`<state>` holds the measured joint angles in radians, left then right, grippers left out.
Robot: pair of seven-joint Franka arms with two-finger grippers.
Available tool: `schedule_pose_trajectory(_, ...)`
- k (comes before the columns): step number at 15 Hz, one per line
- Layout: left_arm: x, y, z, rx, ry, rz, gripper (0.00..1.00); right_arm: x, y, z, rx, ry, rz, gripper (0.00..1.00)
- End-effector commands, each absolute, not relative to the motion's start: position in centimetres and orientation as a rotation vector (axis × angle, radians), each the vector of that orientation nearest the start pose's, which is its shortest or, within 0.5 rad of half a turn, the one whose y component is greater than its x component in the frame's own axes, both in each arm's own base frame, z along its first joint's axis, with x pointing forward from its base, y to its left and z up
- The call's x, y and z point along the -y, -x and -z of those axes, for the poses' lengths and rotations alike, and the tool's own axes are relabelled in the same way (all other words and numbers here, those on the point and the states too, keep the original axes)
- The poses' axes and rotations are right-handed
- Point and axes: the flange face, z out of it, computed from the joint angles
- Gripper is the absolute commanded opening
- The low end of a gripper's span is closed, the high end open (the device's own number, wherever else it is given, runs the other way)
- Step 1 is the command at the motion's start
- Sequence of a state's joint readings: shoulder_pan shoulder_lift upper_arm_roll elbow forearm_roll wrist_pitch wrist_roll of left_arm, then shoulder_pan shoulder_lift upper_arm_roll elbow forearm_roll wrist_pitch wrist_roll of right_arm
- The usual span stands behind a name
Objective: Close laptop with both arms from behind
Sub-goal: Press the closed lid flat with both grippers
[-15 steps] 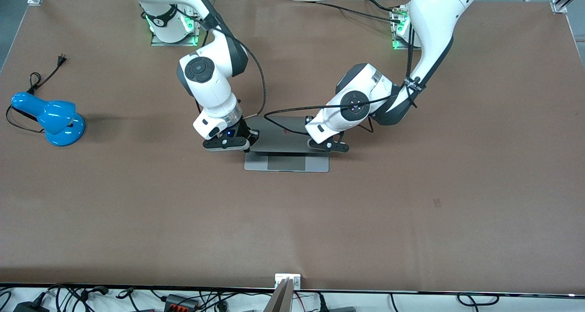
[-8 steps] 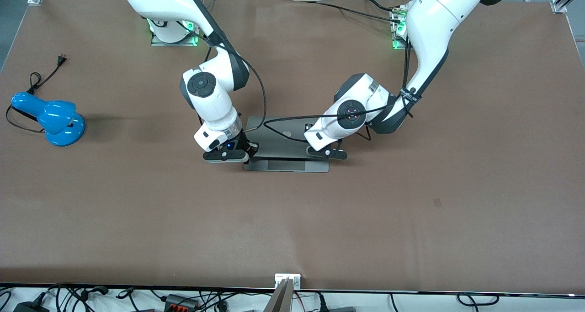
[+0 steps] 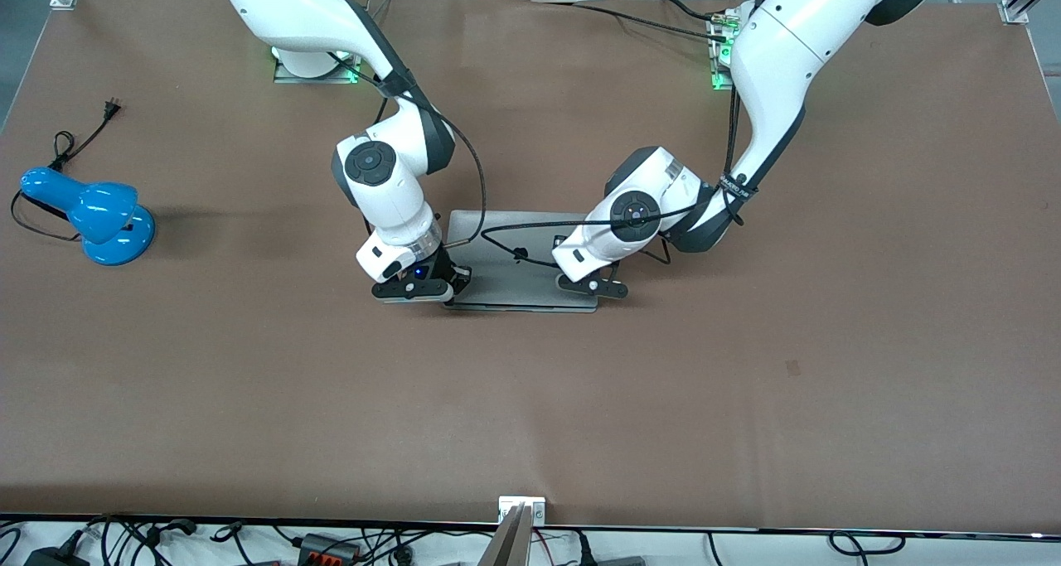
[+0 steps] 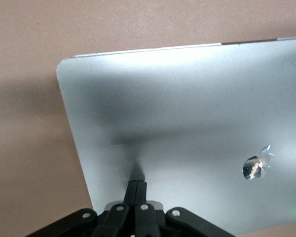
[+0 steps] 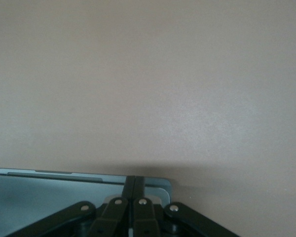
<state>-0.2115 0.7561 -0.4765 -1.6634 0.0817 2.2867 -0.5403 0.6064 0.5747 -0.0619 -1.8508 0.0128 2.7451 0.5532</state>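
The silver-grey laptop (image 3: 507,261) lies mid-table with its lid pushed down almost flat; keyboard, trackpad and screen are hidden. My left gripper (image 3: 590,287) is shut, its fingertips (image 4: 137,183) pressing on the lid (image 4: 187,123), with the apple logo (image 4: 255,166) off to one side. My right gripper (image 3: 416,292) is shut, its fingertips (image 5: 134,183) resting on the lid's corner (image 5: 158,186) at the right arm's end, at the edge nearest the front camera.
A blue desk lamp (image 3: 98,211) with a black cord (image 3: 81,139) sits at the right arm's end of the table. Cables and adapters (image 3: 331,543) lie along the table edge nearest the front camera.
Both grippers moved down and toward the front camera, pushing the lid lower. The trackpad strip that showed before is now covered by the lid.
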Motion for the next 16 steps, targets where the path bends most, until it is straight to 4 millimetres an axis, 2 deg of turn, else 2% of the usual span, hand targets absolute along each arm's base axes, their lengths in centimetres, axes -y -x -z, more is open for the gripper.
schedule_pose_trajectory(1,40.6,-55.5,-19.8,-0.165,3.304,-0.279,0.0,-36.2,-57.5,-22.5,0.037,2.968,0.447,0.0)
schedule_pose_trajectory(12,40.5,-55.8,-18.5,-0.163,3.314,-0.24,0.0,-37.4,-55.8,-18.4,0.085,3.008,0.376,0.0)
schedule_pose_trajectory(16,40.8,-55.6,-18.2,-0.168,3.299,-0.228,0.0,-37.7,-55.5,-17.9,0.092,3.012,0.366,0.0)
